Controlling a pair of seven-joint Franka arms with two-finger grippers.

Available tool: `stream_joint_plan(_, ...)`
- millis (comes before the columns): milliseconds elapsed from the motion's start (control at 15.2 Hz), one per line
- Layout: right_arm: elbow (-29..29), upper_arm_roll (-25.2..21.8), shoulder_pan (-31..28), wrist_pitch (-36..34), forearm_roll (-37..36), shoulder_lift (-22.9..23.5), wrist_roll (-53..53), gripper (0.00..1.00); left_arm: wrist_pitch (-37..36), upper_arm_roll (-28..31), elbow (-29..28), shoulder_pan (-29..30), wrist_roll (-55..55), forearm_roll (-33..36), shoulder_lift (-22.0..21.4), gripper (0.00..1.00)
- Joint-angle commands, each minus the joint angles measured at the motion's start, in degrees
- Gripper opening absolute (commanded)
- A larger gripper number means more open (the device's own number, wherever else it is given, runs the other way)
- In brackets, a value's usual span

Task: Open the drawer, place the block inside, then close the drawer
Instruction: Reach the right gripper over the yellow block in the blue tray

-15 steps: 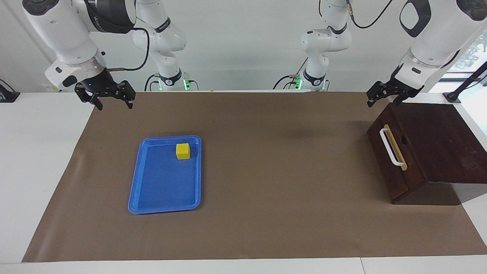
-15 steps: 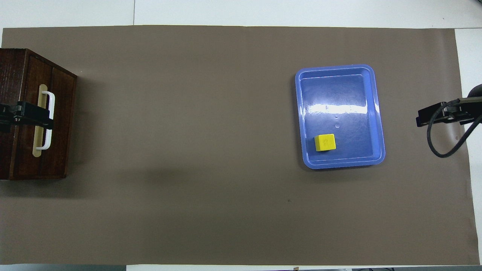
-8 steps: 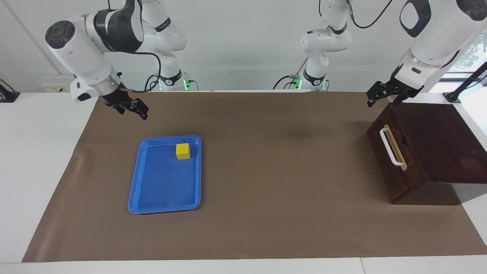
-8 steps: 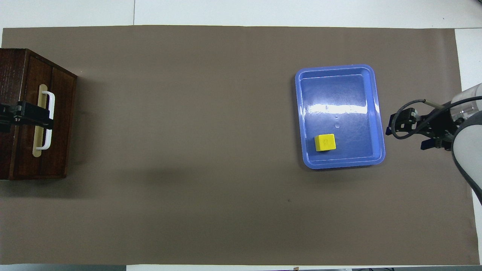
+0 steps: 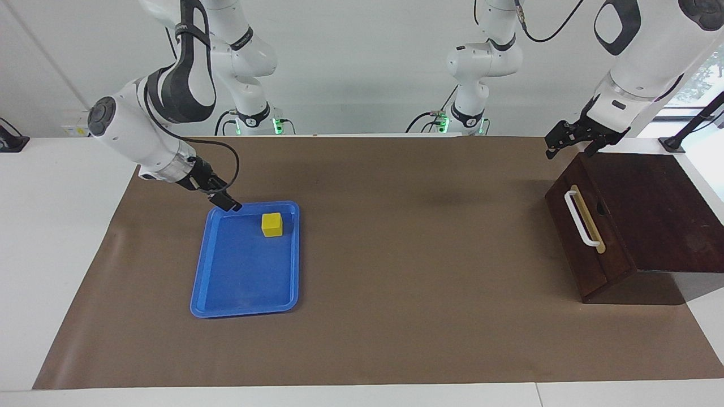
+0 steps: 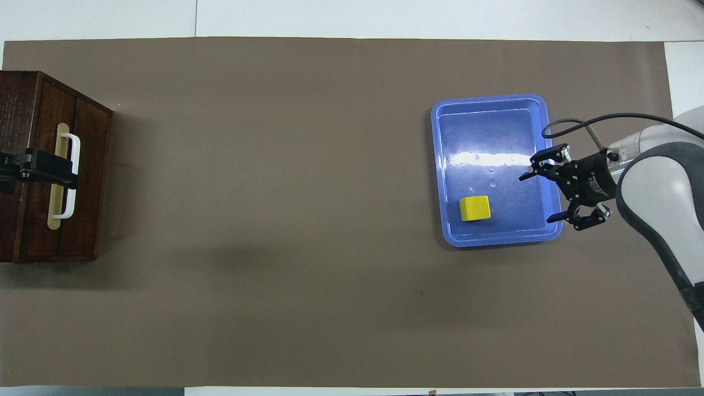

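The yellow block [image 5: 272, 224] lies in the blue tray [image 5: 243, 282], at the tray's end nearer the robots; it also shows in the overhead view [image 6: 474, 208]. My right gripper [image 5: 225, 200] is open and low over the tray's rim [image 6: 554, 165] at the right arm's end, beside the block and apart from it; in the overhead view [image 6: 537, 198] its fingers are spread. The drawer [image 5: 591, 249] is shut in its dark wooden box, white handle [image 5: 581, 219] facing the table's middle. My left gripper [image 5: 570, 148] is open and empty, raised over the box, above the handle [image 6: 70, 175] in the overhead view.
A brown mat [image 5: 407, 294] covers the table. The dark wooden box [image 5: 656, 209] stands at the left arm's end. The right arm's cable [image 6: 572, 124] loops over the tray's edge.
My right gripper has swung down and in from the table's end to the tray's rim beside the block. The left gripper, the block and the drawer have not moved.
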Motion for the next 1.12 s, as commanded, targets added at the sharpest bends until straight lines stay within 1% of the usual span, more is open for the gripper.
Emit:
stream_joint_plan(0,-3.5,0.5,-0.3,4.2,4.8,-0.4,4.5,1.0,-0.3,-0.1,-0.4,0.2,0.2,1.0,-0.9,1.0)
stream_joint_plan(197,-7.1,0.5,1.2,9.1,7.9,-0.1,6.7,1.0,-0.3,-0.2,-0.4,0.2,0.2,1.0,-0.9,1.0)
stream_joint_plan(526,-7.3,0.4,0.5,9.5,15.0,3.8,8.9,1.0,-1.0,-0.6,-0.4,-1.5,-0.7,1.0,-1.0,1.0)
stream_joint_plan(592,-7.2,0.5,0.3,9.4,15.3,4.7,9.0,1.0,0.6,-0.6,-1.4,-1.5,-2.0,1.1,-1.2,1.0)
stream_joint_plan(723,-6.9,0.5,0.1,9.4,16.3,6.1,9.0,1.0,8.8,-0.7,-5.5,-2.1,-1.4,4.5,-1.6,1.0)
stream_joint_plan(855,-6.9,0.5,0.3,9.7,17.5,7.5,8.5,1.0,15.3,-0.7,-10.7,-4.3,-1.8,10.3,-1.5,1.0)
stream_joint_plan(986,-6.3,0.5,0.4,9.9,18.3,8.7,8.4,1.0,21.4,-0.7,-14.5,-4.4,-2.0,15.1,-0.5,1.0)
stream_joint_plan(1052,-6.2,0.5,0.4,10.0,18.3,9.3,7.5,1.0,24.8,-0.7,-16.4,-4.6,-2.1,18.4,1.2,1.0)
